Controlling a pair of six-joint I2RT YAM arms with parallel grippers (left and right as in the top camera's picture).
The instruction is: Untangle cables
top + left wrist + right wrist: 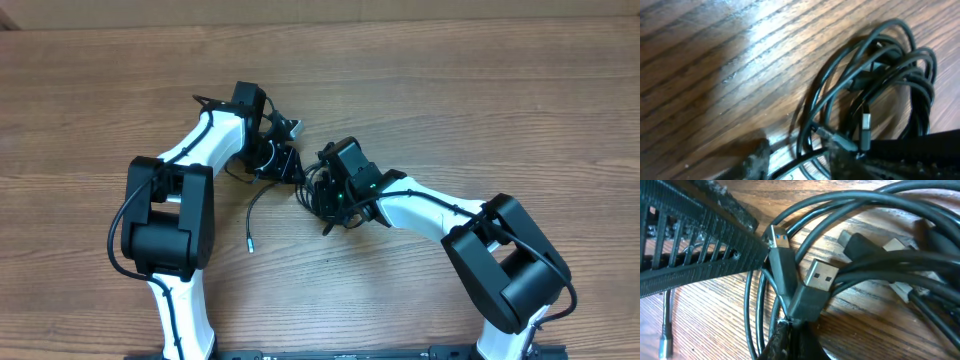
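Note:
The cables [312,192] are a tangle of thin black cords on the wooden table between my two grippers. One loose end [250,238] trails toward the front. My left gripper [287,166] is at the tangle's left edge. In the left wrist view its fingers [800,165] are apart, with one strand crossing between them and the coil [880,75] ahead. My right gripper [320,200] sits over the tangle. In the right wrist view its fingers [800,340] are pinched together on thin cords just below the black plug bodies of the cables [865,255].
The left gripper's ribbed finger [700,250] crosses the upper left of the right wrist view, close to the plugs. A silvery plug tip [664,342] lies on the table [450,90] at the lower left. Both arm bases stand at the front edge.

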